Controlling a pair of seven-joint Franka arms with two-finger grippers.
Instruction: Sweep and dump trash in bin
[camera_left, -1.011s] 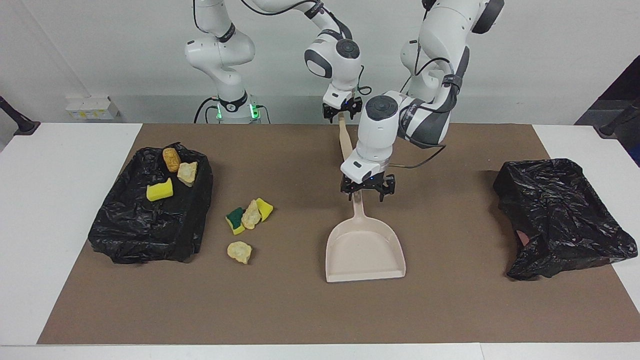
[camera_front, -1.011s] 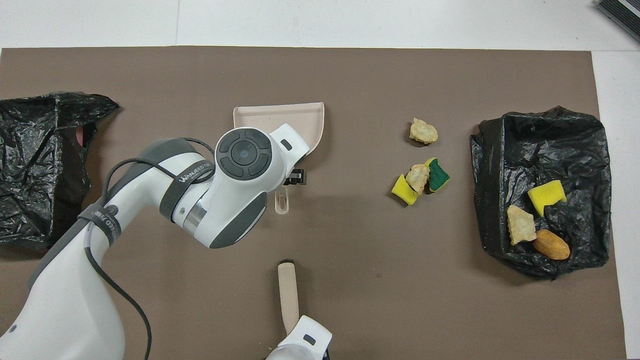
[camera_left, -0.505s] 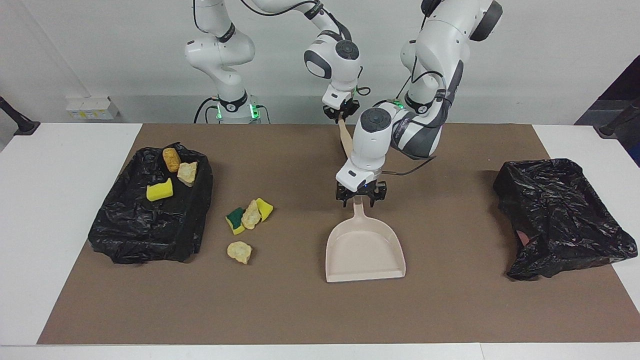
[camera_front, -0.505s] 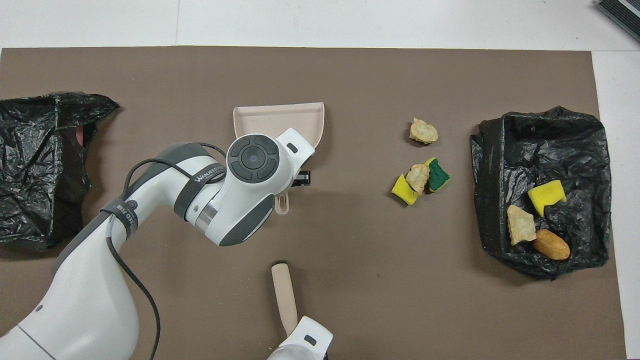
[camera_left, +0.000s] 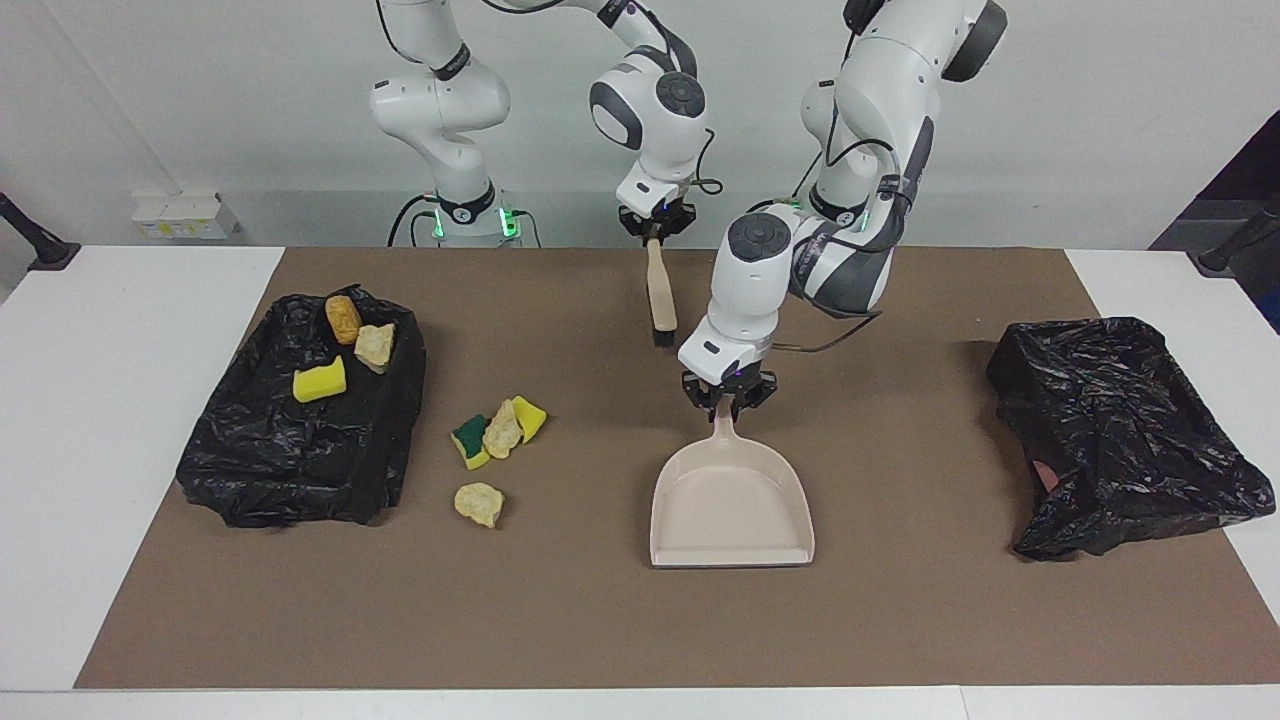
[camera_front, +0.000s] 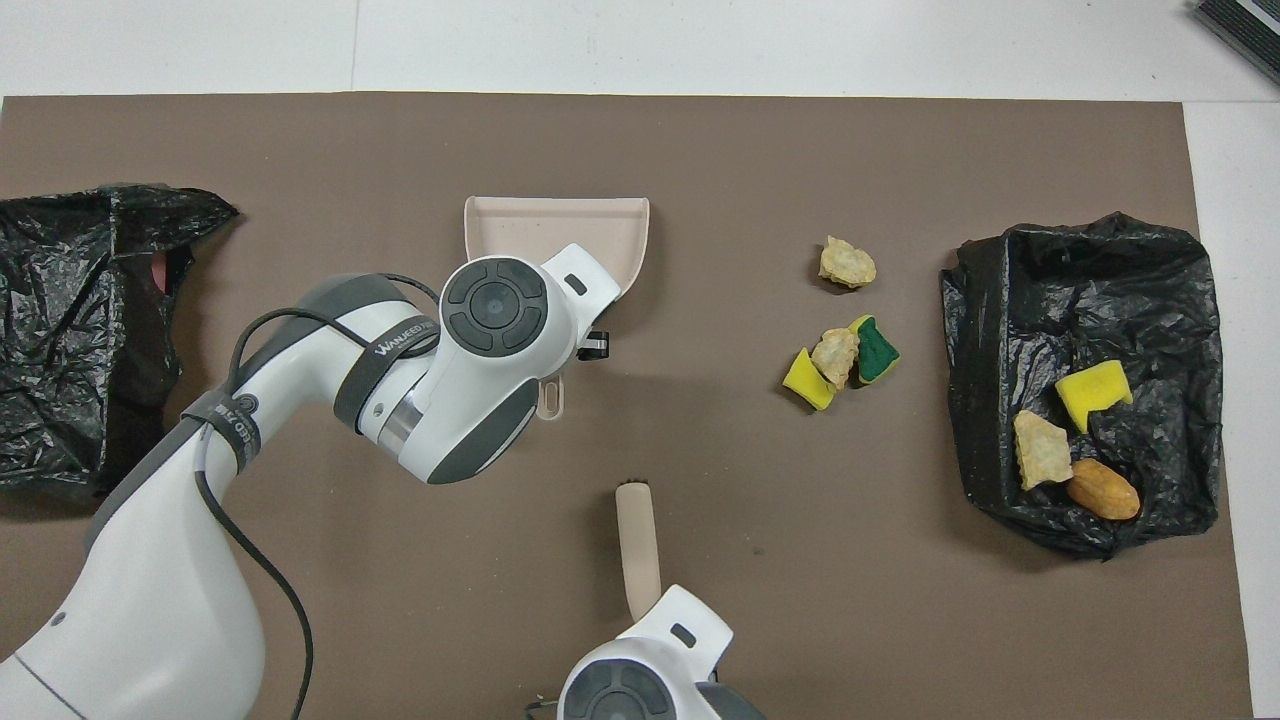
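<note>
While the facing view shows the left gripper (camera_left: 729, 402) clamped on the dustpan (camera_left: 731, 505) handle and the right gripper (camera_left: 655, 229) clamped on the brush (camera_left: 660, 295), four pieces of loose trash (camera_left: 497, 432) lie on the mat beside the bin (camera_left: 300, 430), unswept. From overhead, three pieces sit in that bin (camera_front: 1085, 385), so sweeping and dumping appear largely outstanding.

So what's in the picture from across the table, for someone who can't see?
The left gripper is shut on the beige plastic dustpan, and the right gripper holds a beige brush. Yellow sponge and bread-like trash pieces lie beside a black-bagged bin.
</note>
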